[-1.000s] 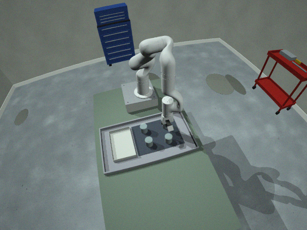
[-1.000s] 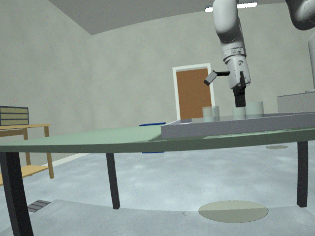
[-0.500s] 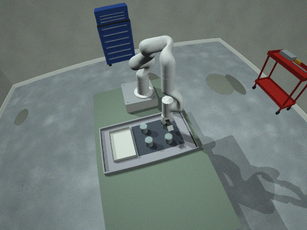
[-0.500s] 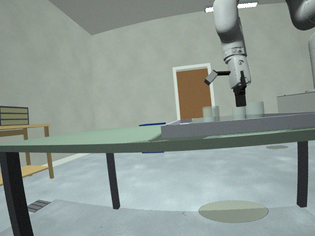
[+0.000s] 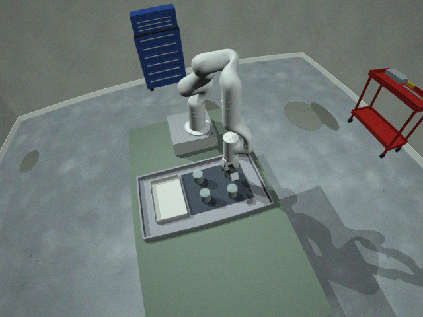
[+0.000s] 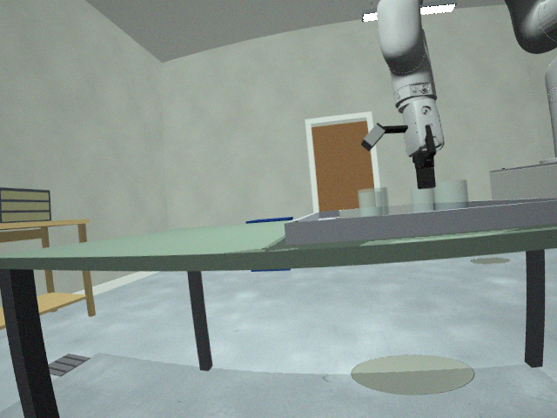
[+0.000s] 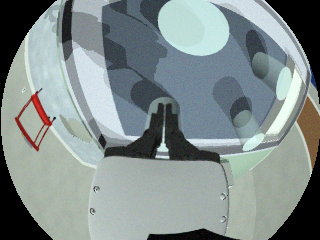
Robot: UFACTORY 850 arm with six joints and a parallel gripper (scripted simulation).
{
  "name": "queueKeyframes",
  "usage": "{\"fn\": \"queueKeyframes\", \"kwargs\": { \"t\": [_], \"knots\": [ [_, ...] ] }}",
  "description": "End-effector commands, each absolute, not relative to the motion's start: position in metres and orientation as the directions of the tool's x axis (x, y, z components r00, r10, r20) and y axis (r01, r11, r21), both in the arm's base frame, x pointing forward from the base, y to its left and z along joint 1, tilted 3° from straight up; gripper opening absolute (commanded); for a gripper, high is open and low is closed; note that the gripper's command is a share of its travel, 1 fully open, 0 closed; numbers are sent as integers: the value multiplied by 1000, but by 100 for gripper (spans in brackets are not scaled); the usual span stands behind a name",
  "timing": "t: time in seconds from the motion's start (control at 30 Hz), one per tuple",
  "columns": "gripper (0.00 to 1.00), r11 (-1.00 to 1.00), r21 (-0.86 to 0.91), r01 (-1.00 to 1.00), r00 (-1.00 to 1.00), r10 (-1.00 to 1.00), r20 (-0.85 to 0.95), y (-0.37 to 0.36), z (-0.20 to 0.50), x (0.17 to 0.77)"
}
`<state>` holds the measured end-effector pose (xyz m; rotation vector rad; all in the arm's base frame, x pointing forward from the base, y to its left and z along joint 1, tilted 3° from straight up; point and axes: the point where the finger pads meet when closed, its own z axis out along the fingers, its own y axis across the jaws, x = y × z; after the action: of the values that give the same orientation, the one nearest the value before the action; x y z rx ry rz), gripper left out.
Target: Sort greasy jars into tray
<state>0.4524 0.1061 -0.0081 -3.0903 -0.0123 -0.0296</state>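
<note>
Tool [image 5: 228, 173] [image 6: 426, 186] [image 7: 164, 112] being held with fingers together at one jar's top, three other jars being spaced across the dark mat [image 5: 218, 185] [image 7: 200, 100], tray [image 5: 184, 205] being left without jars.

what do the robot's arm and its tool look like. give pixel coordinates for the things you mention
The arm [image 5: 231, 98] [image 6: 406, 49] is smooth white with rounded, tube-like joints and thin seam lines. The tool [image 5: 229, 174] [image 6: 426, 186] [image 7: 164, 112] has a pale housing with small screws and slim black fingers. I see no cables.

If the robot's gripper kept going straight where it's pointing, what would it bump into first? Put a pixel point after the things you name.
Probably the glass jar [image 5: 226, 175] [image 6: 422, 201] [image 7: 176, 112] just below the gripper [image 5: 227, 170] [image 6: 426, 186] [image 7: 164, 112], though the gap is hard to judge.
</note>
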Motion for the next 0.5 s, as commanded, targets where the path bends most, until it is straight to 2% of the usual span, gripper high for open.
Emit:
{"fn": "queueKeyframes", "kwargs": {
  "t": [0.0,0.47],
  "knots": [
    [0,-999,-51,8,1000,7,21,106,-10,462],
    [0,-999,-51,8,1000,7,21,107,-14,476]
  ]
}}
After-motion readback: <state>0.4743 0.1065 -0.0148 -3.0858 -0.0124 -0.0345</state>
